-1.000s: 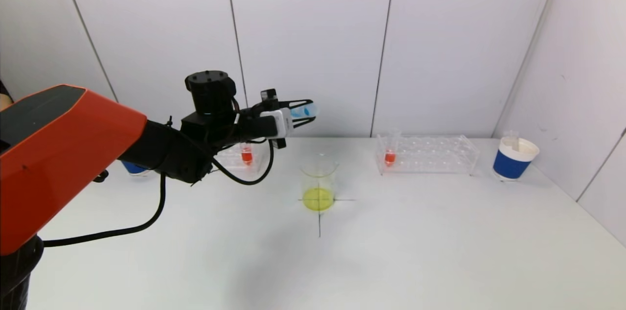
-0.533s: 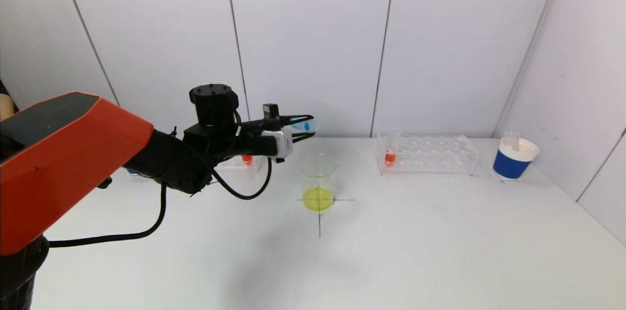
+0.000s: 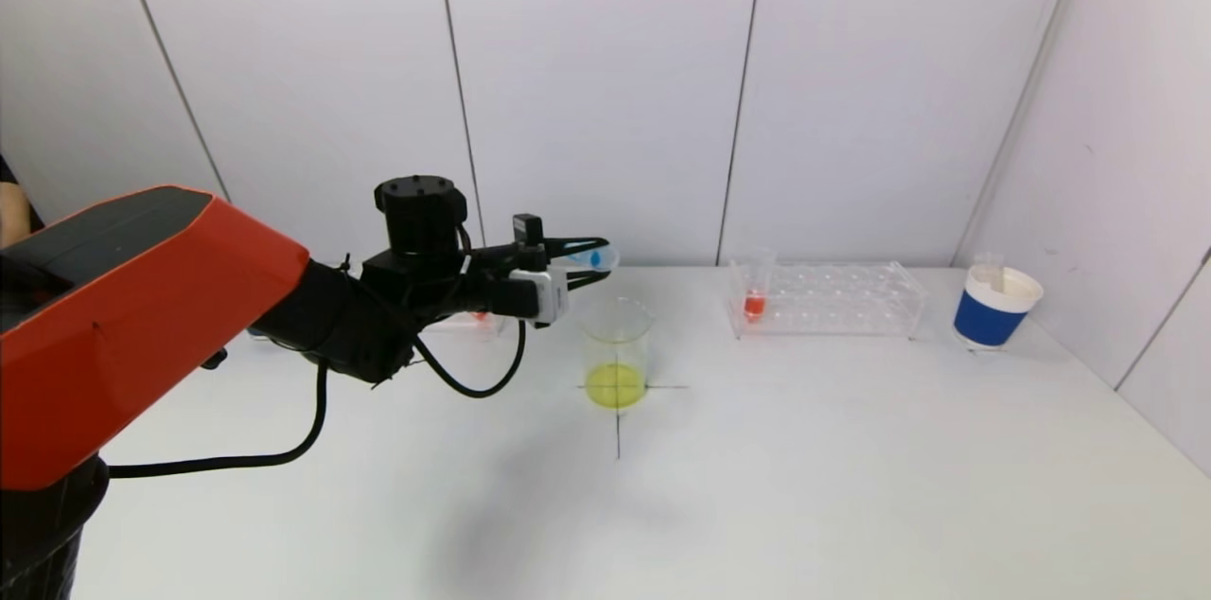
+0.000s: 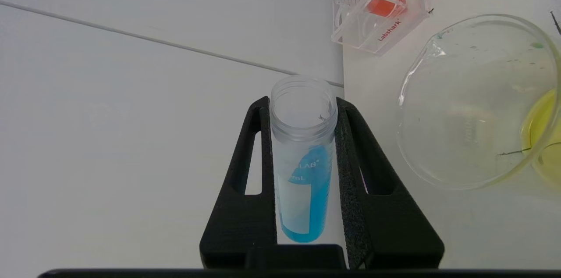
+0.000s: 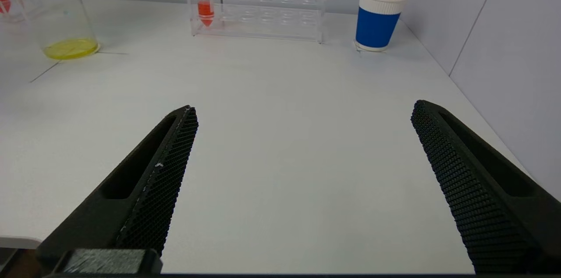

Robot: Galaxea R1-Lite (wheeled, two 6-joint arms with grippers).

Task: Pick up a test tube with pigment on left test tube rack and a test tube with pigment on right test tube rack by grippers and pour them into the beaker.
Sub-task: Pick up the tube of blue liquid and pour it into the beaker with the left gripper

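orange-shelled left arm reaches level, its black left gripper clamped on a clear plastic tube of blue liquid, tipped sideways above the glass beaker; right gripper gapes wide.

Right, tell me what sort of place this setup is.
Probably a mock chemistry lab bench for robot trials. A glass beaker with yellow liquid stands on a cross marked on the white table, a clear test tube rack holds a tube of red pigment, and plain white panels enclose it.
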